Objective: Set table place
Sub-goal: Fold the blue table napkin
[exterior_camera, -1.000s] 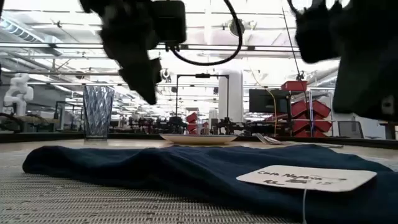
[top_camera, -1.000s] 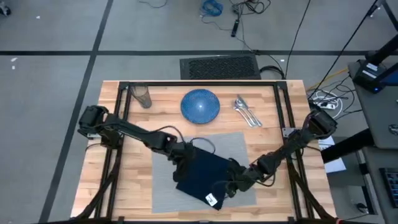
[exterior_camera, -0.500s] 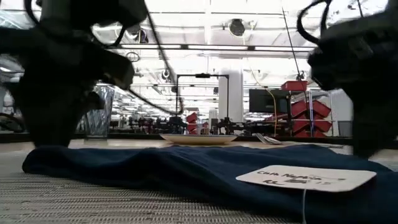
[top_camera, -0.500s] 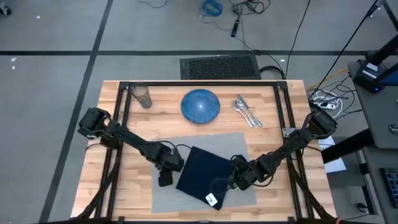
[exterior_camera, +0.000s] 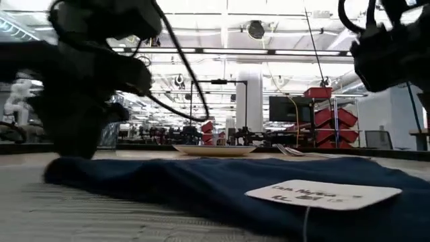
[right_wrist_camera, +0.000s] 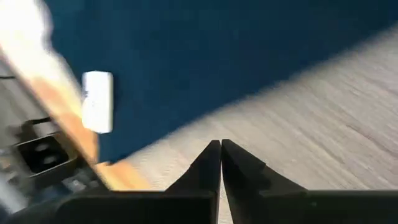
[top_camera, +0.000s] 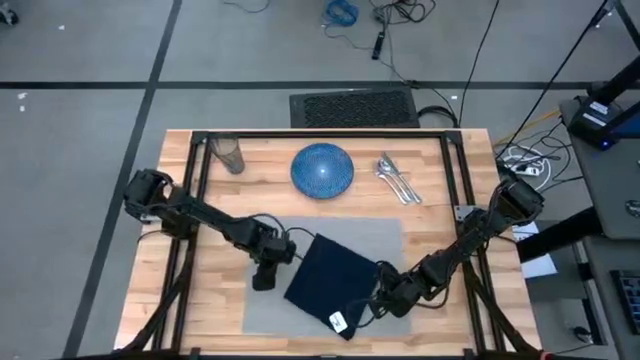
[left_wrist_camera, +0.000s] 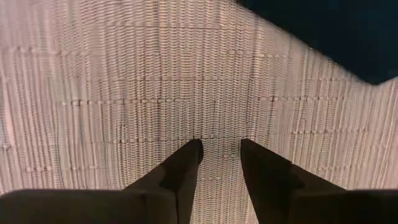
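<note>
Both arms have drawn back off the navy napkin (top_camera: 332, 281), which lies skewed on the grey placemat (top_camera: 385, 238), tagged corner toward the bench's (top_camera: 200, 300) near edge. The left hand (top_camera: 264, 279), fingers slightly apart, sits beside its left edge; the right hand (top_camera: 383, 300), fingers together, by its right. Plate (top_camera: 322, 168), cutlery (top_camera: 397, 178) and glass (top_camera: 229, 154) line the far edge.

Overhead looks straight down; low view sits level (both share napkin (top_camera: 333, 282)).
</note>
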Action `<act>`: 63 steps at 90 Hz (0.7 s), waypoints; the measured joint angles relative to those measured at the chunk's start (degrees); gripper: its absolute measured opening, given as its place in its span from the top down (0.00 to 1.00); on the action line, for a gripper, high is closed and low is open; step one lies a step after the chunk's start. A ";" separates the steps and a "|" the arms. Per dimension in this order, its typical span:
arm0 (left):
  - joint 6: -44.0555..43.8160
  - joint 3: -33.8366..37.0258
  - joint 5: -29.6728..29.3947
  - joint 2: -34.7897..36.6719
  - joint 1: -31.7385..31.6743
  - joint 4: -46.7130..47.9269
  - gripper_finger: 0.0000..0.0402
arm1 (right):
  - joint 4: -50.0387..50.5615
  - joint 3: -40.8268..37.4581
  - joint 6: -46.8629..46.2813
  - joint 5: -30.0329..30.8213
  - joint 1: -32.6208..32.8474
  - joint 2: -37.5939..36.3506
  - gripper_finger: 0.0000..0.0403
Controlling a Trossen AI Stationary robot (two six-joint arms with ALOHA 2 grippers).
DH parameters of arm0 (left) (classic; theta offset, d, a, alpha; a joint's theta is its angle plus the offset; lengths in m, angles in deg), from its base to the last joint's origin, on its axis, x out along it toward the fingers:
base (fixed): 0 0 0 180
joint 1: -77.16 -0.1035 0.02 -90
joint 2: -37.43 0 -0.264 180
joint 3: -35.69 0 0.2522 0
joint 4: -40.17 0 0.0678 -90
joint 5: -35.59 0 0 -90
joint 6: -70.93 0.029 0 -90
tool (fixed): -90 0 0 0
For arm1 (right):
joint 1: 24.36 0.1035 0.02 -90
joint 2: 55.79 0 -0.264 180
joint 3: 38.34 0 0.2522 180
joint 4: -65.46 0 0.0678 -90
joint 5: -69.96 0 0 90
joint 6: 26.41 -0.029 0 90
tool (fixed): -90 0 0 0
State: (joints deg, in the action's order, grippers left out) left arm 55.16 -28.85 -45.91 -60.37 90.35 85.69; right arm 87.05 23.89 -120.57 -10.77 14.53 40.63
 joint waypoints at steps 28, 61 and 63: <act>-10.84 0.33 -0.90 7.62 -1.30 -4.15 0.72 | -9.18 0.00 11.12 6.85 -2.18 0.00 1.00; -31.05 0.13 -12.00 10.04 6.06 -24.54 0.72 | -7.92 0.00 33.45 -7.01 -16.88 0.00 1.00; -32.20 0.11 -12.30 9.63 6.40 -25.30 0.72 | -7.70 0.00 34.98 -8.37 -17.85 0.00 1.00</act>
State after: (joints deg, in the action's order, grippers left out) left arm 22.96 -28.74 -58.21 -50.74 96.75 60.39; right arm 79.35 23.89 -85.59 -19.14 -3.32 40.63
